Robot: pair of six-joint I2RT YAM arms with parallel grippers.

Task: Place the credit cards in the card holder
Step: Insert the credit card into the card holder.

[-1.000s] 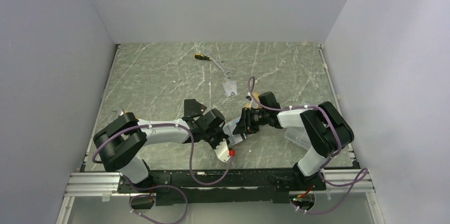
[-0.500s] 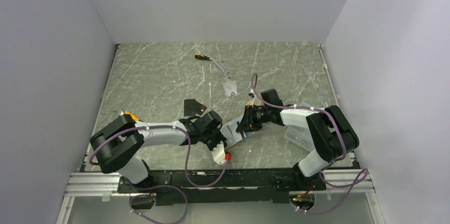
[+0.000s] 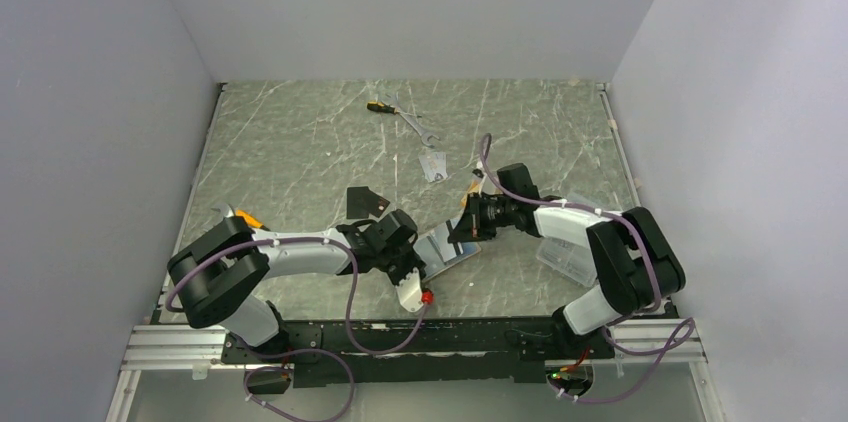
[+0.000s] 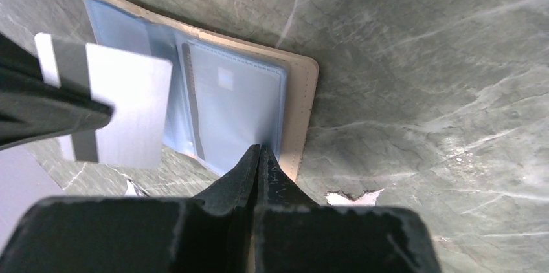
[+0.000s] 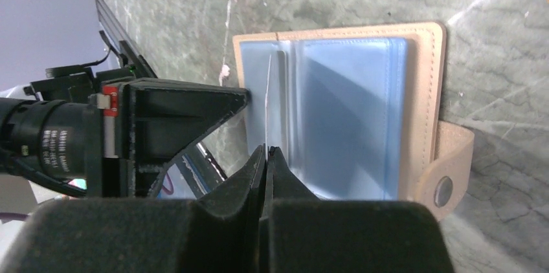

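Shut jaws of my left gripper press down on the open tan leather-like card holder, steadying it mid-table, while my right gripper clamps a thin silver-grey credit card edge-on over its blue pocket.

Screwdriver and wrench lie together far across the table; clear box at right
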